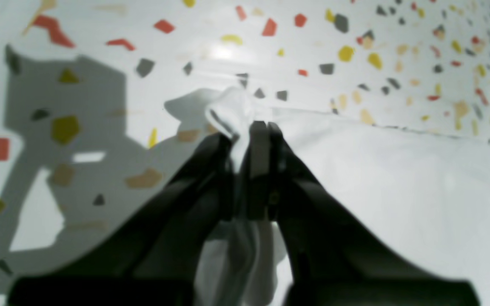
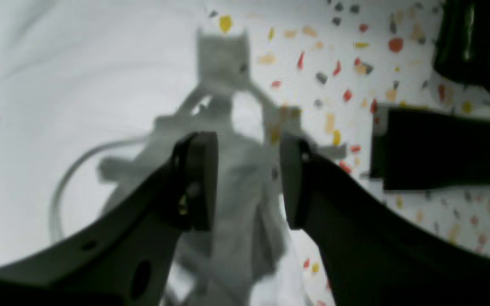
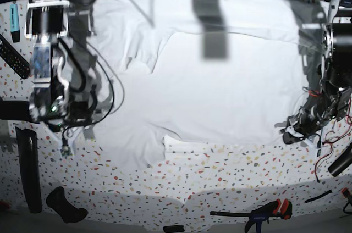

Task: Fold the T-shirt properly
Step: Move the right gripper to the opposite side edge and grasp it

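A: Two arms are at work on one large plain white short-sleeved T-shirt (image 1: pixel 398 191) of thin soft cloth. In the left wrist view, the left gripper (image 1: pixel 249 125) is clenched on a bunched corner of that cloth, which puckers up between and above the black fingertips. Past it runs the shirt's edge, then bare white terrazzo-speckled tabletop (image 1: pixel 100 42).

B: And the right wrist view?

A: The right gripper (image 2: pixel 249 178) hangs released, jaws well apart, nothing between them. It is above the shirt, close to where the cloth meets the speckled surface.

B: The base view?

A: The shirt lies spread across the far and middle part of the table, reaching close to both side edges, with a small flap turned up along its near edge. The left gripper sits at the shirt's near corner by the table's right edge; the right gripper hovers over the cloth by the left edge.

B: Which step, then?

A: My judgement: the start of a fold. One corner is taken, the other is not. Next the right gripper needs to drop to its corner and close, so both can lift and carry the cloth over evenly.

B: Any containers?

A: None that I can see; only loose dark tools near the table's front and left edges.
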Controlling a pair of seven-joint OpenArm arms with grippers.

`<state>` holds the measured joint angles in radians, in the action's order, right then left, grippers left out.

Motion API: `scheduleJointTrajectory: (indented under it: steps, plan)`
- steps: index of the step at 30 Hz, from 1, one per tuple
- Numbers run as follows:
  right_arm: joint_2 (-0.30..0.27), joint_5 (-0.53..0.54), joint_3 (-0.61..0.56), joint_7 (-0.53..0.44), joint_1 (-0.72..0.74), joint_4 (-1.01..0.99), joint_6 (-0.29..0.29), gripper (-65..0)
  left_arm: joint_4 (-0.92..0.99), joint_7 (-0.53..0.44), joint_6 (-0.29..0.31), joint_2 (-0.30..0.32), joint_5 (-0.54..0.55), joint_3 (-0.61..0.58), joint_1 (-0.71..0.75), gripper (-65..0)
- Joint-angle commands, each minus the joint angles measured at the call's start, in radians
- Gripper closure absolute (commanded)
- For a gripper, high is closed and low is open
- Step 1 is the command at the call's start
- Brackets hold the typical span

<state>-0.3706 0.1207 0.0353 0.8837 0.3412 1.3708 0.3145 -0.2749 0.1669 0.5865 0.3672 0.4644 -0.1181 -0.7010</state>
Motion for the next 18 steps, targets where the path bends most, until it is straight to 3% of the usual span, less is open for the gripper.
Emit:
scheduleJointTrajectory:
  steps: [1, 6, 9, 11, 14, 18]
  plan:
    - [-0.006, 0.018, 0.012, -0.006, 0.060, -0.027, 0.030, -23.6, -0.016, -0.025, 0.009, 0.016, 0.008, 0.001, -0.033, 0.0]
    - [-0.006, 0.058, 0.019, -0.027, 0.217, -0.332, 0.139, -23.7, -0.016, -0.029, 0.009, 0.016, 0.008, 0.001, -0.033, 0.0]
    - [-0.006, 0.073, 0.019, -0.061, 0.295, -0.525, 0.159, -23.7, -0.016, -0.026, 0.009, 0.016, 0.008, 0.001, -0.033, 0.0]
    - [-0.006, 0.072, 0.019, -0.059, 0.334, -0.616, 0.167, -26.5, -0.016, -0.026, 0.009, 0.016, 0.008, 0.001, -0.033, -3.7]
    - [-0.006, 0.071, 0.019, -0.064, 0.350, -0.659, 0.215, -33.2, -0.016, -0.026, 0.009, 0.016, 0.008, 0.001, -0.033, -8.4]
    - [-0.006, 0.082, 0.018, -0.073, 0.351, -0.659, 0.237, -34.7, -0.016, -0.026, 0.009, 0.016, 0.008, 0.001, -0.033, -9.0]
